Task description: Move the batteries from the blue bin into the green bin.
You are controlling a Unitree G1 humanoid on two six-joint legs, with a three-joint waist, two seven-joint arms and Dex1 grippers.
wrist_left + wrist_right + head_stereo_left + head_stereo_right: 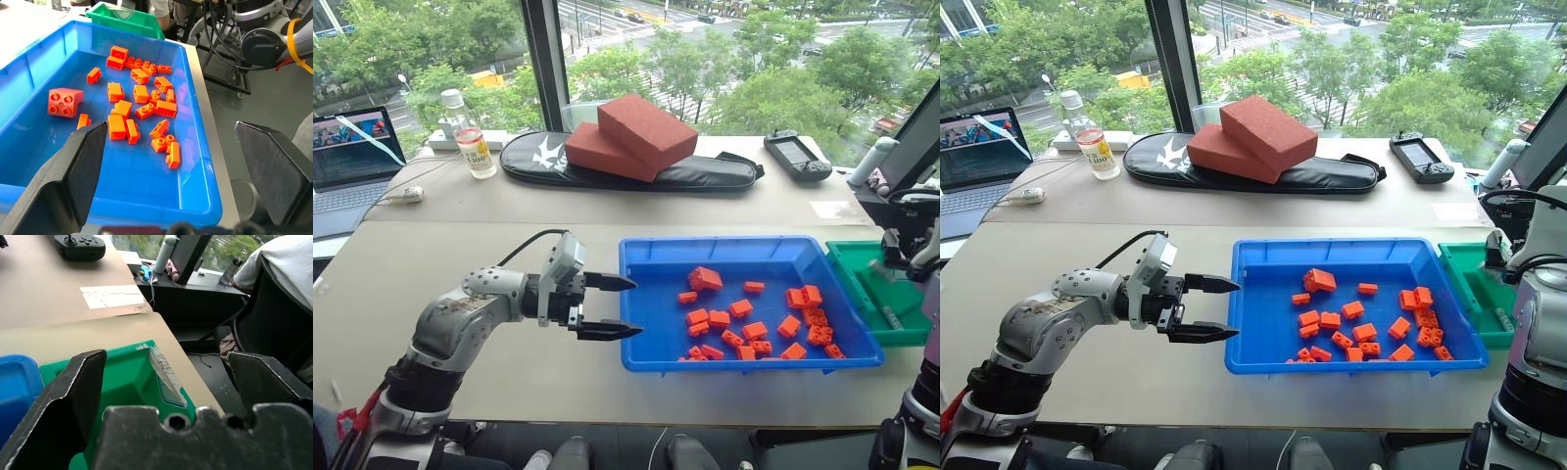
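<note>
Two grippers open, left gripper [612, 306] level beside blue bin [641, 294], right gripper [166, 382] over green bin [129, 377].

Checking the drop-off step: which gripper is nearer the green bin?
Right. The right gripper hangs over the green bin; the left gripper sits at the blue bin's left end.

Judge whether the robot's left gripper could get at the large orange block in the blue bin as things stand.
Probably yes. The left gripper is open at the blue bin's near end, pointing across it. The large orange block sits apart from the smaller ones, with only bin floor between.
</note>
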